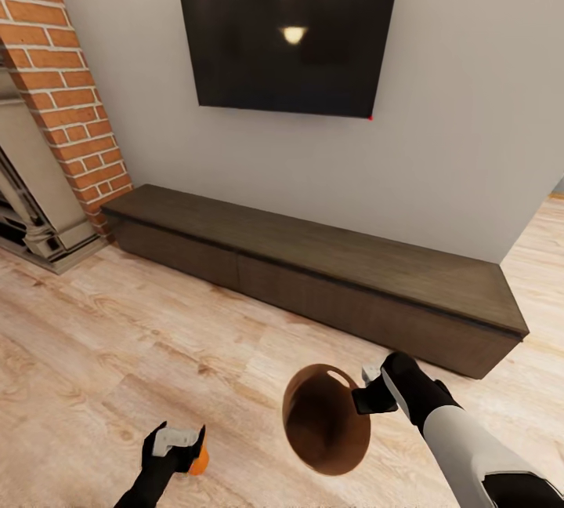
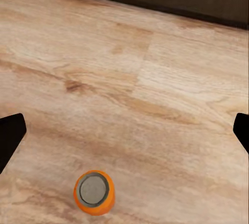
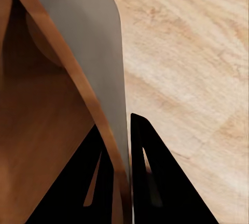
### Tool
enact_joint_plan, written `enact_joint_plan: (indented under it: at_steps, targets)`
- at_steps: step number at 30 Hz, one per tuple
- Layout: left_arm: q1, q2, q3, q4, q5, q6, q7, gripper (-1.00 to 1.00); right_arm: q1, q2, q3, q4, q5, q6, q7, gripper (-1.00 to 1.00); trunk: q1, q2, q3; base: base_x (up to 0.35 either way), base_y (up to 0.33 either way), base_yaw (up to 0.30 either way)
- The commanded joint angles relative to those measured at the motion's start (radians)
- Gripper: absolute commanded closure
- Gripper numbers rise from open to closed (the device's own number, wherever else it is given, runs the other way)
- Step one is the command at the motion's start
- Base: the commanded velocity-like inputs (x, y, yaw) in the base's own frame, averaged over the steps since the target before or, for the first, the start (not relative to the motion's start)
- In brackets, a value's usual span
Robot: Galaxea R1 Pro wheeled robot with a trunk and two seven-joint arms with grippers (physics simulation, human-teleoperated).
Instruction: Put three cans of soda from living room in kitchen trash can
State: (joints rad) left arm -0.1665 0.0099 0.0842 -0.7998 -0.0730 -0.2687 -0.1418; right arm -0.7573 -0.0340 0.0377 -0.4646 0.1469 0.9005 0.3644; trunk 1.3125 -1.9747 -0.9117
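- Carrying the tash can [image 1: 325, 422] by its rim, the right gripper [image 1: 368, 392] has its two fingers [image 3: 150, 182] pinched over the wall, one inside against the brown lining, one outside on the pale grey face, next to the oval hand slot.
- The bin hangs tilted above the wood floor [image 1: 117, 335], mouth turned toward the head camera; what shows of its inside holds no cans.
- The left gripper [image 1: 178, 445] is down low at the left, its fingertips [image 2: 10, 136] spread wide at the two edges of the left wrist view with bare floor between them. An orange can of soda [image 2: 94, 192] shows end-on in that view, silver end up; it stands on the floor below the open gripper, clear of its fingers, and is not held.
- Handling, as a judgement: the can looks light, rigid and smooth, so it could roll or slip; a grip across the middle of its round side seems safest.
- The bin looks light and stiff, but a rim-only pinch may let it swing.
- A low dark cabinet [image 1: 313, 273], wall-mounted TV [image 1: 290, 30] and brick fireplace [image 1: 63, 85] stand ahead.
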Motion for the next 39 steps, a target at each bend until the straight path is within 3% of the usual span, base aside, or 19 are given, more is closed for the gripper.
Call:
enact_joint_plan:
  at_steps: [1, 6, 8, 12, 15, 21, 25, 27, 33, 39]
  targets:
    - [-0.035, 0.002, -0.001, 0.030, 0.001, -0.008, 0.008, -1.00, 0.000, 0.001, -0.002, 0.000, -0.029, 0.005, 0.005, 1.00, 0.004, -0.007, -0.005, 0.000, 0.000, 0.000]
    - [-0.196, 0.006, 0.000, 0.128, -0.002, -0.016, 0.022, -1.00, 0.000, -0.001, -0.001, 0.000, -0.029, 0.005, 0.005, 1.00, 0.023, -0.042, -0.028, 0.000, 0.000, 0.000]
    - [-0.233, 0.009, 0.002, 0.164, 0.001, -0.020, 0.023, -1.00, 0.000, -0.002, -0.001, 0.000, -0.029, 0.005, 0.005, 1.00, 0.031, -0.056, -0.037, 0.000, 0.000, 0.000]
    - [-0.298, 0.072, 0.006, 0.351, 0.011, -0.059, 0.025, -1.00, 0.000, 0.001, -0.001, 0.000, -0.029, 0.005, 0.005, 1.00, 0.046, -0.084, -0.056, 0.000, 0.000, 0.000]
    - [-0.311, 0.101, 0.009, 0.441, 0.012, -0.133, 0.025, -1.00, -0.001, -0.001, -0.001, 0.000, -0.029, 0.005, 0.006, 1.00, 0.058, -0.105, -0.070, 0.000, 0.000, 0.000]
    - [-0.315, 0.109, 0.009, 0.478, 0.012, -0.174, 0.026, -1.00, -0.006, 0.000, -0.001, -0.001, -0.029, 0.021, 0.007, 1.00, 0.081, -0.147, -0.098, 0.000, 0.000, 0.000]
    - [-0.315, 0.108, 0.009, 0.487, 0.011, -0.189, 0.028, -1.00, -0.053, 0.002, -0.001, -0.002, -0.028, 0.094, 0.006, 1.00, 0.096, -0.175, -0.117, 0.000, 0.000, 0.000]
    - [-0.315, 0.106, 0.009, 0.490, 0.010, -0.193, 0.028, -1.00, -0.105, 0.000, -0.001, -0.002, -0.025, 0.146, 0.006, 1.00, 0.104, -0.189, -0.126, 0.000, 0.000, 0.000]
    - [-0.315, 0.102, 0.008, 0.508, 0.010, -0.196, 0.027, -1.00, -0.199, -0.008, -0.002, 0.004, -0.025, 0.147, 0.005, 1.00, 0.127, -0.231, -0.154, 0.000, 0.000, 0.000]
    - [-0.315, 0.100, 0.006, 0.512, 0.008, -0.196, 0.027, -1.00, -0.222, -0.004, -0.005, 0.012, -0.025, 0.147, 0.005, 1.00, 0.150, -0.273, -0.182, 0.000, 0.000, 0.000]
